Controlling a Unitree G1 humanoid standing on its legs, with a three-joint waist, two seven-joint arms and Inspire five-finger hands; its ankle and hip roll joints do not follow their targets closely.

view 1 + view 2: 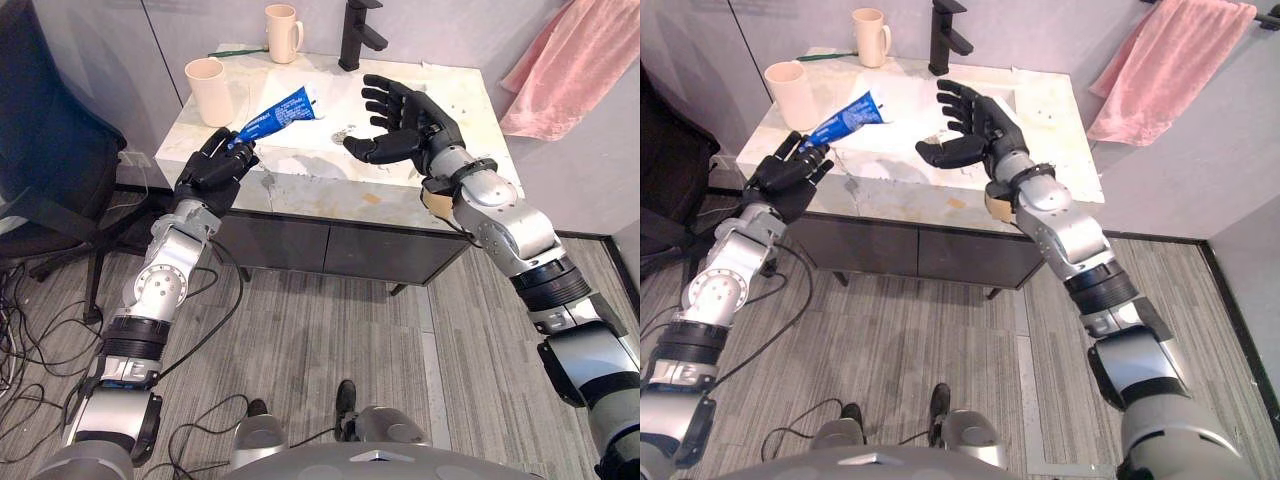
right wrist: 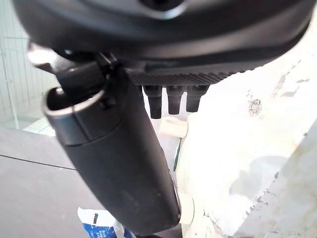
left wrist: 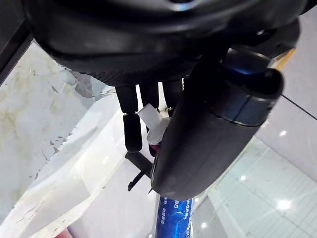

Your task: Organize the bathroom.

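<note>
The left hand (image 1: 215,168) pinches the cap end of a blue tube (image 1: 278,114) at the counter's (image 1: 460,165) front left corner. The tube's long axis runs from 8 o'clock up toward 2 o'clock, its flat end raised over the sink (image 1: 310,135). The right hand (image 1: 405,122) hovers at the tube's 3 o'clock, fingers spread, palm facing it. Two cups (image 1: 211,90) stand at 11 o'clock, a pink towel (image 1: 560,70) hangs at 2 o'clock.

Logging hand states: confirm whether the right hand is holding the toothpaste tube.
No, the left hand holds the toothpaste tube; the right hand hovers open.
</note>
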